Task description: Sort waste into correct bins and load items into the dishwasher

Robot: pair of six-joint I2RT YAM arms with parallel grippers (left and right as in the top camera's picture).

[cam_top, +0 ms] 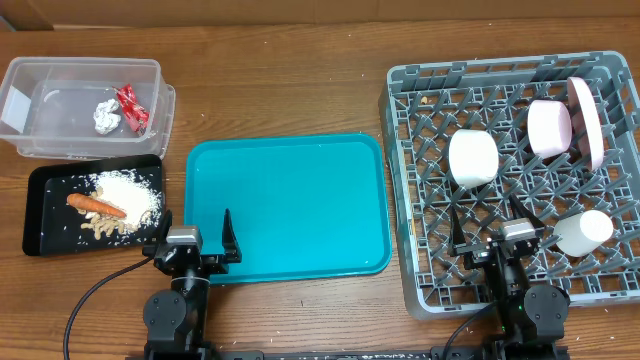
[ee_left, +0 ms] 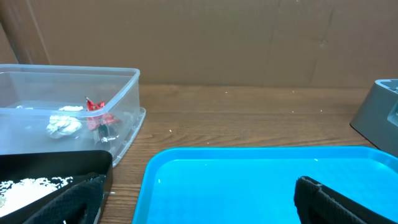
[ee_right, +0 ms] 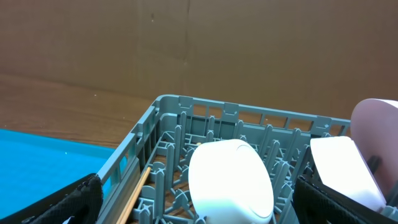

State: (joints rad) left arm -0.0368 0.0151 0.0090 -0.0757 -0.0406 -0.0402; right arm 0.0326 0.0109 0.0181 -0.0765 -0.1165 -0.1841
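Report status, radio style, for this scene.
Left gripper open, empty, at blue tray edge; right gripper open, empty, over rack. Blue tray bare; cups, plate racked; wrapper in clear bin; food scraps on black tray. Nothing in the way.

A lab-style test bench: wooden table (cam_top: 300,90), cardboard backdrop (ee_left: 249,37), dish rack (cam_top: 420,200) and staged bins (cam_top: 80,95).

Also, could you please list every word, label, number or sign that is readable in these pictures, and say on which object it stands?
No readable text in any view.
White patch on the clear bin: no writing can be made out.
Red wrapper inside that bin: any print is too small and blurred to read.
Teal tray, black tray, dish rack: no marks visible.
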